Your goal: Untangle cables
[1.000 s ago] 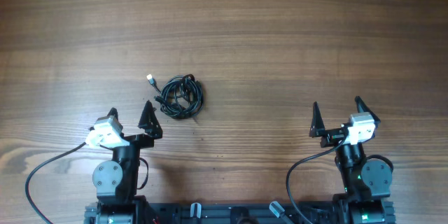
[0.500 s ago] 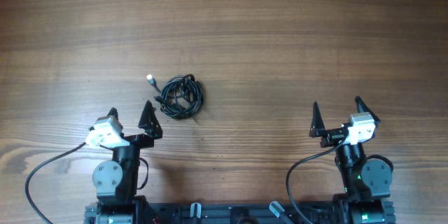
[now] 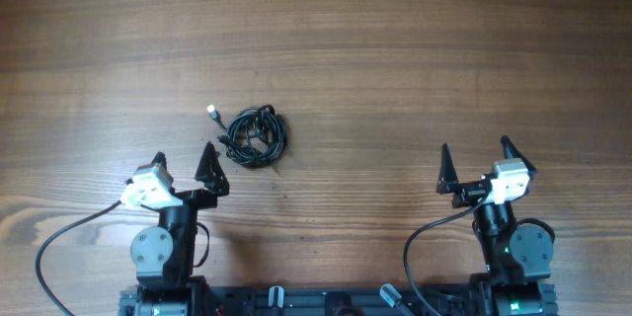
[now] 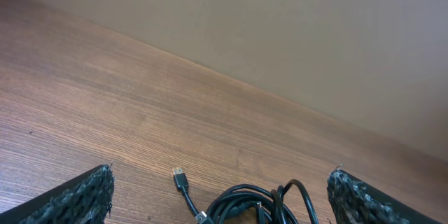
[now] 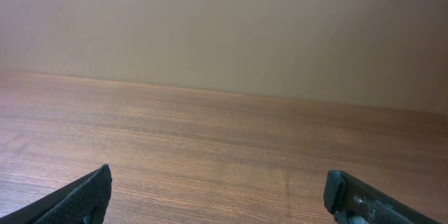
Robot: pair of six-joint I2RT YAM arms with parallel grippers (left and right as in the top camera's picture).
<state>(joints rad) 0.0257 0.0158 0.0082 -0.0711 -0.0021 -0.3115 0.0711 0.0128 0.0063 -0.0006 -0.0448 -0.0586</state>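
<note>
My left claw [image 3: 184, 155] stands wide apart, its two dark fingers spread with wood grain and black cable loops showing between them. It grips nothing. My right claw [image 3: 474, 146] is spread just as wide over on its own side and also grips nothing. Both claws are held well above the near edge of the table [image 3: 395, 49], pointing away from my bases.

Just ahead of my left claw, a little toward its inner finger, lie the cables [image 3: 254, 136]. They are thin black cords wound into one small, loose knot of overlapping loops that rests flat on the wood. The knot is near that finger but apart from it. From my left wrist I see only the top of the loops, low in the view between my fingers, and the rest is cut off at the bottom edge. One short end runs out of the knot to the far left and finishes in a small whitish-silver plug [image 3: 211, 111], which lies on the table clear of the loops. I cannot tell how many cords make up the knot.

My right claw is well apart from the cables, with open wood ahead of it. Beyond the far edge of the table, both wrist views show a plain beige wall [image 5: 224, 28].
</note>
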